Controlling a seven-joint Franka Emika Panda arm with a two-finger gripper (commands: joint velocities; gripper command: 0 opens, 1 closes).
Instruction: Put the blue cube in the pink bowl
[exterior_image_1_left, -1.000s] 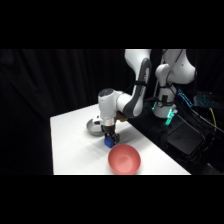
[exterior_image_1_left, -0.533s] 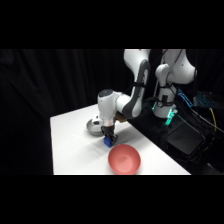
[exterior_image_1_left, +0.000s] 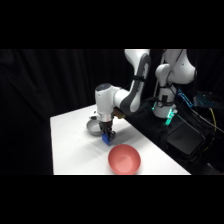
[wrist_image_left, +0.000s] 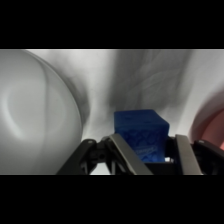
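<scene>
Fingers (wrist_image_left: 125, 157) of the gripper (wrist_image_left: 150, 156) are seen nearest in the wrist view, set on either side of the blue cube (wrist_image_left: 141, 132); they appear clamped on it, though contact on the far side is hidden. The cube is judged to be held this way so that it can be carried to the grey bowl, which fills 9 o'clock. A pink bowl is glimpsed at 3 o'clock. In the side view the pink bowl lies nearest, at 5 o'clock from the cube (exterior_image_1_left: 107, 139) on the white table (exterior_image_1_left: 70, 135); the gripper (exterior_image_1_left: 107, 134) is lowered over the cube, the grey bowl (exterior_image_1_left: 93, 128) just behind. Counted: one cube, two bowls, one gripper.
</scene>
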